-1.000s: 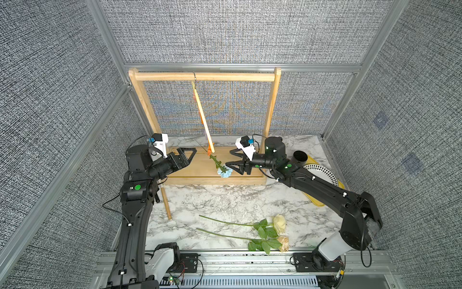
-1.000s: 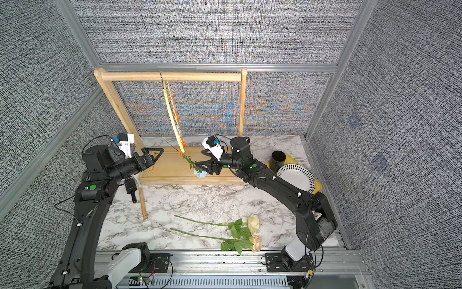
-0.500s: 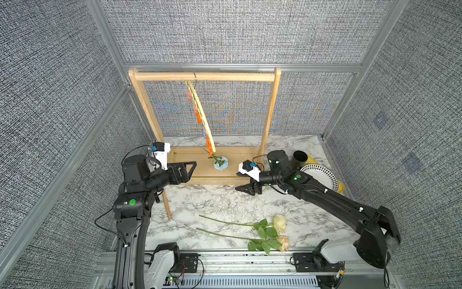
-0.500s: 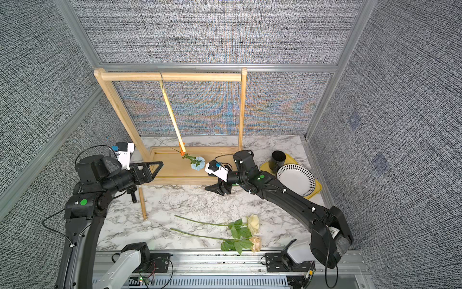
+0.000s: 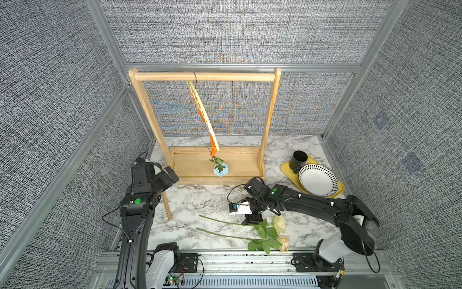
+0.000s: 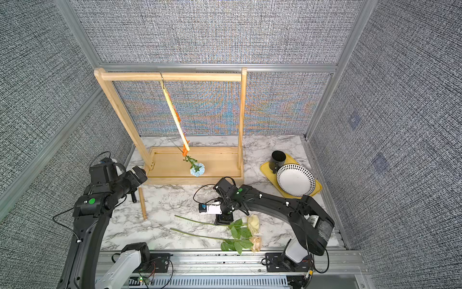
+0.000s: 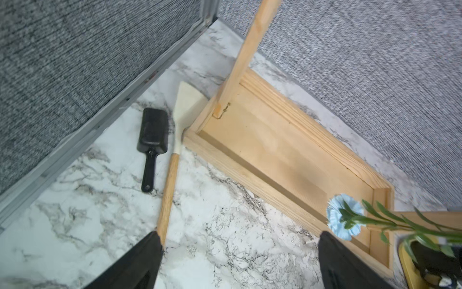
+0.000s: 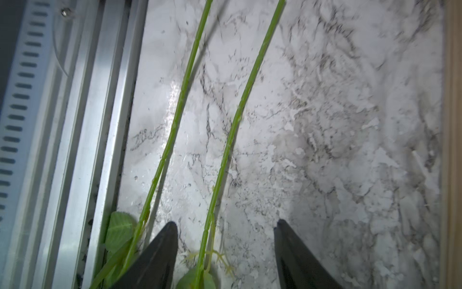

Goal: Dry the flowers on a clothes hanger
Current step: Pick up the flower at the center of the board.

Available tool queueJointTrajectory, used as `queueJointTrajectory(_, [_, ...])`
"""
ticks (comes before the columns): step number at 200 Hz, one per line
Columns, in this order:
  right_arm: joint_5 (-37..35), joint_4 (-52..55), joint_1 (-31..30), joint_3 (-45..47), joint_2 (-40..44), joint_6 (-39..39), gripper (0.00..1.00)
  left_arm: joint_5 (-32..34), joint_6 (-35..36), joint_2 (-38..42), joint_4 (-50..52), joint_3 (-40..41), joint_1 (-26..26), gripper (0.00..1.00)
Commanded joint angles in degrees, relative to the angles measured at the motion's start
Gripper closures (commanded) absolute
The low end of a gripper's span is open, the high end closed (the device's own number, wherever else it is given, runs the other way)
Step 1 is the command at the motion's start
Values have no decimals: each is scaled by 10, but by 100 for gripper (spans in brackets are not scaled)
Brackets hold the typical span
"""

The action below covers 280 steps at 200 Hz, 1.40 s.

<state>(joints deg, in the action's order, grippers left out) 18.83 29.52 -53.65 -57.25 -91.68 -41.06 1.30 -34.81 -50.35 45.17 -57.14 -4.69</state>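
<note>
Nearest on the counter (image 5: 200, 200), beige-tan rose (image 5: 284, 243), then cream-white rose (image 5: 279, 223); right hand (image 8: 225, 221) unclenched, straddling the cream stem beside its leaves; farther left, left hand (image 7: 240, 232) released, empty; beyond, light-blue bloom (image 5: 220, 171) hanging clipped to the clothes hanger (image 5: 203, 117).

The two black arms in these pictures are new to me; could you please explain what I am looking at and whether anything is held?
They are two robot arms over a marble table. The two wide pictures come from one camera head above; the two close-ups come from cameras on the arms' wrists. A blue flower hangs from the yellow hanger on the wooden rack. A cream rose and a tan rose lie on the table, as do a tray with cup and bowl, a spatula and a black scoop. The left end effector is open and empty. The right end effector, also open, straddles the cream rose's stem without gripping it.
</note>
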Motion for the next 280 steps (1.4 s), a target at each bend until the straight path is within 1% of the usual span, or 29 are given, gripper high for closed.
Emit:
queueJointTrajectory(1, [-50,16,-9,8,-19,-2,36,14,-82,-8,0,17,-5,0])
queueJointTrajectory(13, [-57,8,-11,13,-30,1,37,-5,-96,-15,-4,24,-9,0])
queueJointTrajectory(29, [-60,-4,-12,19,-43,6,39,-13,-113,-27,8,25,-14,0])
queueJointTrajectory(53, [-60,-30,-14,29,-54,11,45,-23,-129,-32,19,32,-22,0])
queueJointTrajectory(80, [-82,-65,-15,36,-63,20,60,-41,-140,-18,14,50,-29,0])
queueJointTrajectory(100, [-79,-80,-14,41,-70,19,70,-49,-138,-10,15,57,-30,0])
queueJointTrajectory(109, [-75,-83,-15,41,-70,17,79,-50,-134,-7,18,59,-31,0])
queueJointTrajectory(119, [-68,-82,-15,43,-65,11,85,-57,-128,-5,21,58,-32,0])
queueJointTrajectory(127, [-64,-85,-15,44,-57,10,88,-70,-120,-3,18,58,-32,0])
queueJointTrajectory(133, [-61,-87,-14,47,-48,10,89,-79,-114,-3,16,57,-32,0])
queueJointTrajectory(151, [-46,-104,-8,55,-8,15,90,-123,-84,-1,7,49,-32,0])
queueJointTrajectory(168, [-25,-134,10,60,38,32,94,-174,-47,0,-7,35,-33,0])
queueJointTrajectory(189, [-6,-177,35,61,90,68,94,-225,-18,0,-14,7,-32,0])
queueJointTrajectory(210, [10,-217,61,53,132,106,95,-291,18,-4,-22,-26,-32,0])
queueJointTrajectory(226, [15,-253,81,53,159,141,95,-344,48,-2,-46,-40,-32,0])
queueJointTrajectory(241, [30,-294,104,62,182,173,95,-381,60,3,-66,-49,-32,0])
queueJointTrajectory(250, [41,-322,118,71,194,191,95,-420,66,4,-85,-54,-32,0])
queueJointTrajectory(267, [60,-373,137,88,214,225,95,-524,62,0,-139,-50,-29,0])
queueJointTrajectory(280, [80,-399,146,93,223,247,95,-575,64,-3,-168,-46,-21,1])
